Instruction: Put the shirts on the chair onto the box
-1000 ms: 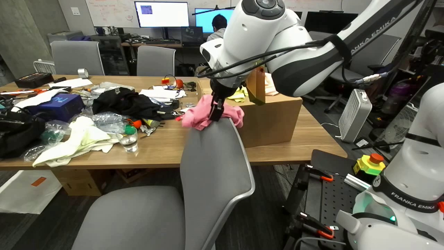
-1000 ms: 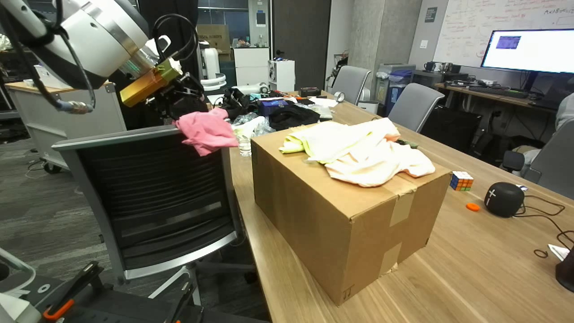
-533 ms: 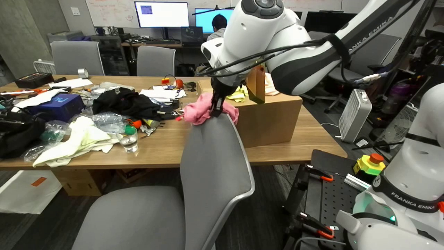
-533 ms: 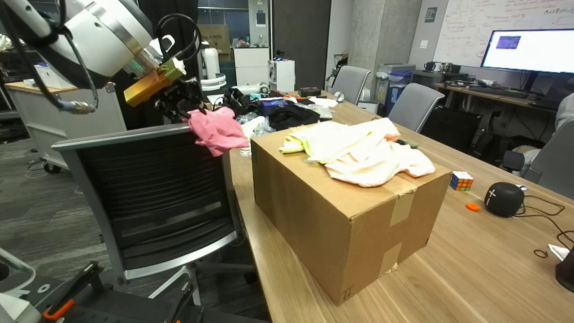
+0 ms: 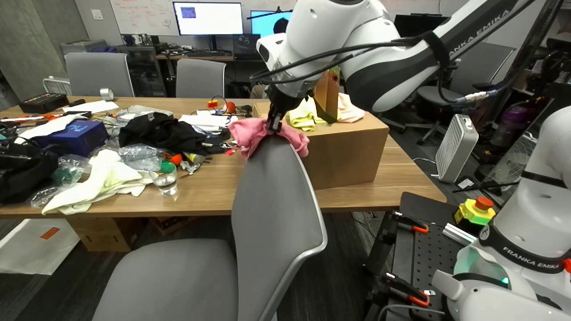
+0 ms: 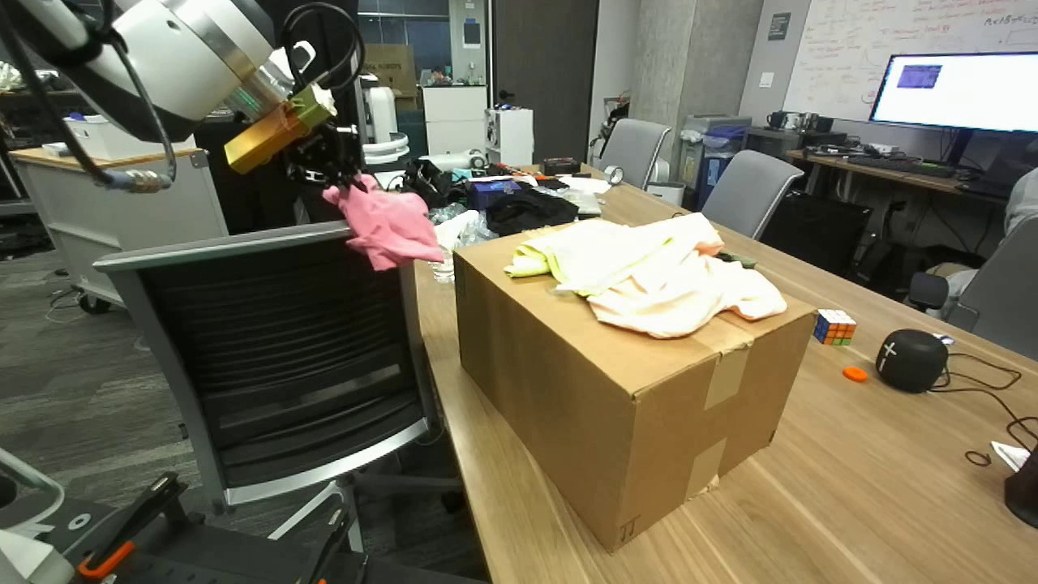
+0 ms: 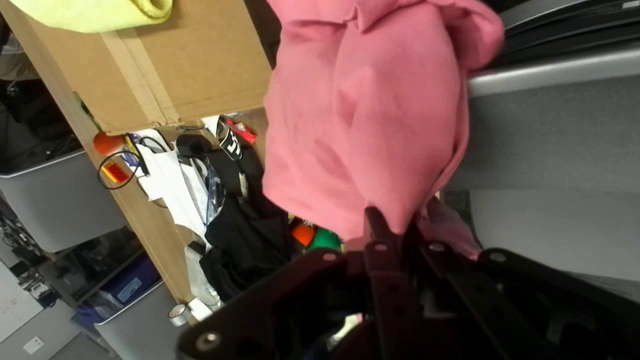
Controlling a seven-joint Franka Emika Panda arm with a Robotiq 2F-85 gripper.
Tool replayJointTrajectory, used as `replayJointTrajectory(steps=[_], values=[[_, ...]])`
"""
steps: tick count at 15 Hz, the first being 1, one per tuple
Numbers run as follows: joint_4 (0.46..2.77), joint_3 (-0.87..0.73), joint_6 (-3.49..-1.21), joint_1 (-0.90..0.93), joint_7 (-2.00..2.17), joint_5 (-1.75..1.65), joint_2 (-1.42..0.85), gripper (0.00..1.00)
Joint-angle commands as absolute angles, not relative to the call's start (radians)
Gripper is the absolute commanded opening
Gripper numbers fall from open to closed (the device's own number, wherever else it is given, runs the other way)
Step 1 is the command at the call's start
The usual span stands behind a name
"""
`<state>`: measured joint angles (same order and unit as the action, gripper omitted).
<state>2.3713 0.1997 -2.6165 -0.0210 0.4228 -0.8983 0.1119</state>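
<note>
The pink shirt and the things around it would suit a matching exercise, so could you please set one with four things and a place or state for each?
Things:
1. pink shirt
2. drinking glass
3. peach shirt
4. puzzle cube

Places or states:
A. lying on top of the cardboard box
B. on the table near the black speaker
C. pinched in the gripper
D. partly filled with clear liquid

Right pairs: 1-C, 2-D, 3-A, 4-B.

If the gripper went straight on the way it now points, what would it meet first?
Most likely loose cloth of the pink shirt that the gripper pinches; behind it, possibly the grey chair back, though the shirt hides that line and depth is unclear.
</note>
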Motion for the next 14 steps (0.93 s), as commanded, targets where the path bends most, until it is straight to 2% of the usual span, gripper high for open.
replayJointTrajectory(steps=[1,8,14], values=[[2.346,0.166,-2.604,0.038,0.319,-0.788,0.215,0.02],[2.25,0.145,-2.581,0.036,0.179,-0.632,0.358,0.02],[2.171,0.107,-2.555,-0.014,0.131,-0.575,0.381,0.02]])
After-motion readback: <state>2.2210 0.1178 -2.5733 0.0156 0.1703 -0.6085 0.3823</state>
